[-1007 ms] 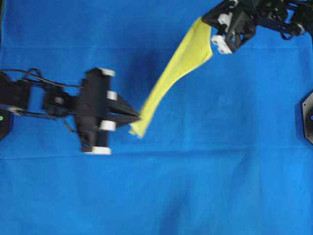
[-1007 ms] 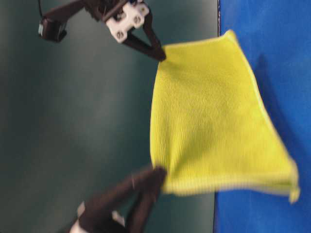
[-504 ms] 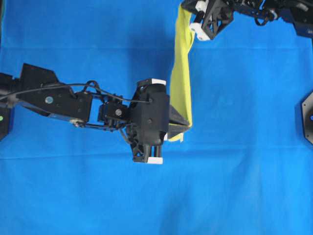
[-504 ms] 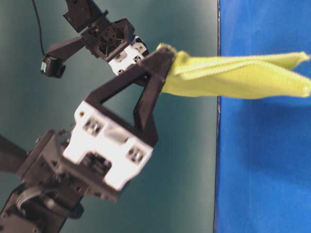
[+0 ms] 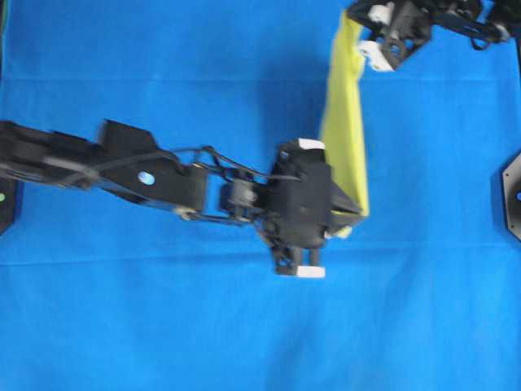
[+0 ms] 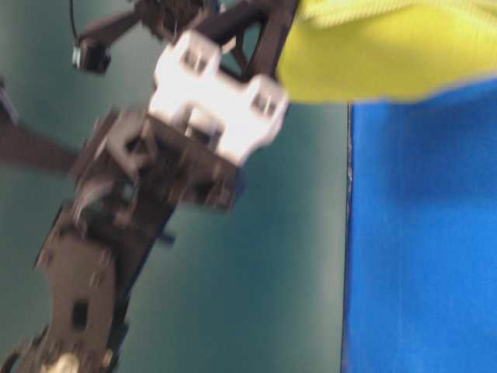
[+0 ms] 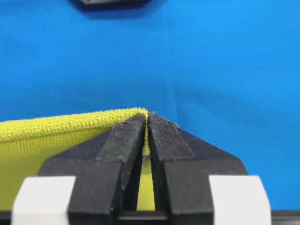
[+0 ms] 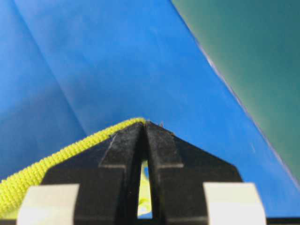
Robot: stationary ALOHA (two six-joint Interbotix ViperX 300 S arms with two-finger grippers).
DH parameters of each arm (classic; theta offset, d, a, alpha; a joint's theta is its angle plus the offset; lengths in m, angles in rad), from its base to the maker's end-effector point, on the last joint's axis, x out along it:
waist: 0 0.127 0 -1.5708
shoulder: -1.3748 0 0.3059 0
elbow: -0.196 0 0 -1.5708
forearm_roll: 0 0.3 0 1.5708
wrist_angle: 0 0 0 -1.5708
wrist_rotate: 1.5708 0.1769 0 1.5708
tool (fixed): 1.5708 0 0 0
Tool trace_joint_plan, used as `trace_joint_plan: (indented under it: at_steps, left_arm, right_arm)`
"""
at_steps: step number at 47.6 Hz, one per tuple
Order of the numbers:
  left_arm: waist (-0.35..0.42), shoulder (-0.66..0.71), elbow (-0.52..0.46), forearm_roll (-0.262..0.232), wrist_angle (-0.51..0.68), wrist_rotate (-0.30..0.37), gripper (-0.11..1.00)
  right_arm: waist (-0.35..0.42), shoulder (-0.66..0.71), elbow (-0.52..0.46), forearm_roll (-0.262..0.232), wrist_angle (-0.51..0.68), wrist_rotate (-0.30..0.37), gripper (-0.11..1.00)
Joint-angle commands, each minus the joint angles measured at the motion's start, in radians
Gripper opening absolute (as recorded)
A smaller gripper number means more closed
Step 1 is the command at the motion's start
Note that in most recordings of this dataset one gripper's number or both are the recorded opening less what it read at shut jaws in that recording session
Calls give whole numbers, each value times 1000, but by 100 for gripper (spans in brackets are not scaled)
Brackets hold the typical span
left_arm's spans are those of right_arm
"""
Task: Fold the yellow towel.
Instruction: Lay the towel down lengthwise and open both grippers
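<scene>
The yellow towel (image 5: 345, 138) hangs in the air as a narrow band stretched between both grippers, above the blue cloth. My left gripper (image 5: 356, 217) is shut on the towel's near corner, right of centre in the overhead view. My right gripper (image 5: 355, 32) is shut on the far corner at the top edge. The left wrist view has the towel (image 7: 51, 140) pinched between the shut fingers (image 7: 124, 140). In the right wrist view the towel's hem (image 8: 56, 159) runs off to the left from the shut gripper (image 8: 145, 129). At table level the towel (image 6: 373, 54) hangs at the top, the left gripper blurred before it.
A large blue cloth (image 5: 163, 326) covers the whole table. A black base plate (image 5: 513, 195) sits at the right edge of the overhead view. The left arm (image 5: 146, 175) stretches across the left half of the table.
The left gripper has carried its end of the towel to the right. The left arm has reached further across the table. The towel still hangs as a narrow band.
</scene>
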Motion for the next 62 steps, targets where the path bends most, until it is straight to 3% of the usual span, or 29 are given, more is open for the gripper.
trace_joint_plan:
  at_steps: [1, 7, 14, 29, 44, 62]
  left_arm:
    - [-17, 25, -92, 0, -15, -2, 2]
    - [-14, 80, -158, -2, -15, -2, 2]
    - [-3, 97, -156, -2, -29, -3, 2]
    - [0, 14, 87, -6, -195, -32, 2]
    - [-15, -98, 379, -9, -341, -141, 2]
    - [-8, -106, 403, -9, -331, -141, 2]
  right_arm:
    - [-37, -69, 29, -5, 12, 2, 3]
    - [-43, -101, 66, -5, 46, -2, 3]
    - [-41, -60, 63, -6, 43, -2, 3]
    - [21, 170, -98, -5, -35, -2, 3]
    - [92, 324, -259, -6, -34, -3, 3]
    - [115, 360, -272, -8, -28, -14, 3]
